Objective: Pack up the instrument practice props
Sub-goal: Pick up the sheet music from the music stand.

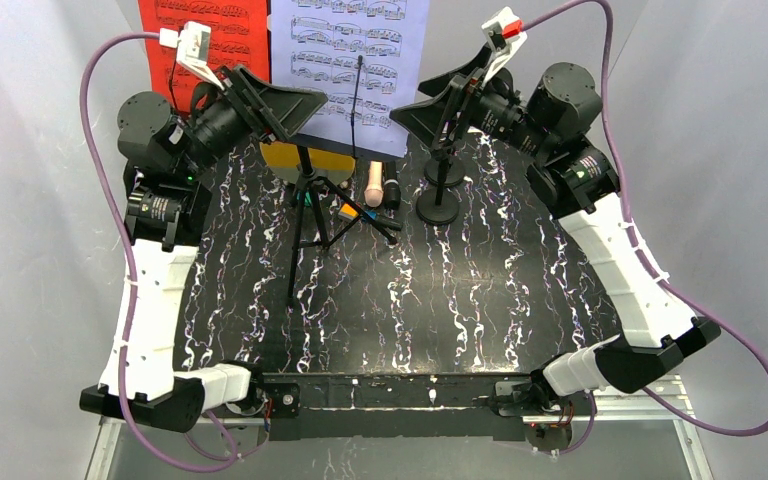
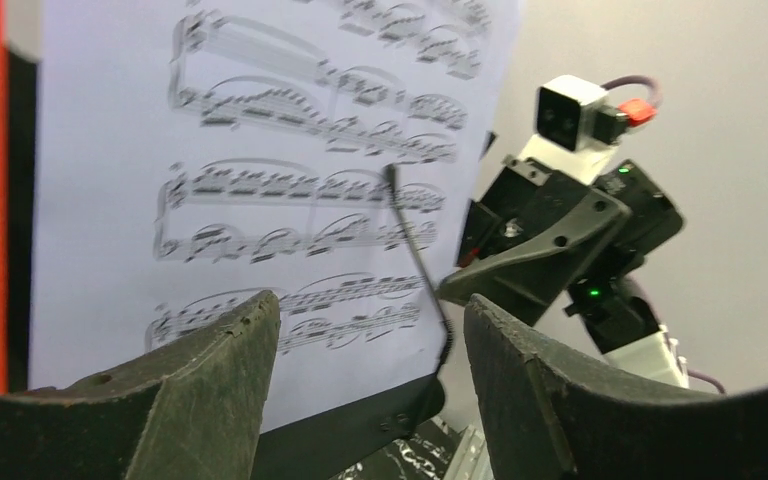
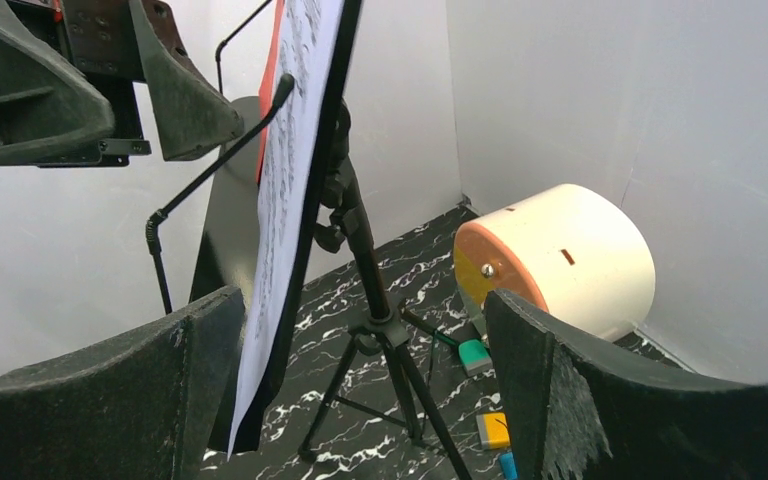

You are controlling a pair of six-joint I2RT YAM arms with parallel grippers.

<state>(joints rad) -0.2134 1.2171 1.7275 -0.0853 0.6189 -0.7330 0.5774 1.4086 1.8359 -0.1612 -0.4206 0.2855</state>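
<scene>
Aloft, left arm (image 1: pixel 150 300) and right arm (image 1: pixel 620 270) beside the white page (image 1: pixel 350 60), jaws open

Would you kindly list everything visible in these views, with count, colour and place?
white sheet-music page: one, white, on the rack, far centre
red sheet-music page: one, red, left of the white page
music rack: one, black, on tripod legs, far centre
cream microphone: one, cream, lying right of the tripod
black microphone: one, black, beside the cream one
mic holders: two, black, round-based, right of the microphones
cylinder: one, cream with an orange face, behind the rack
small blocks: three, green, yellow and blue, near the tripod feet
table: one, black, marbled
left gripper: one, black, open, facing the white page
right gripper: one, black, open, at the rack's side
</scene>
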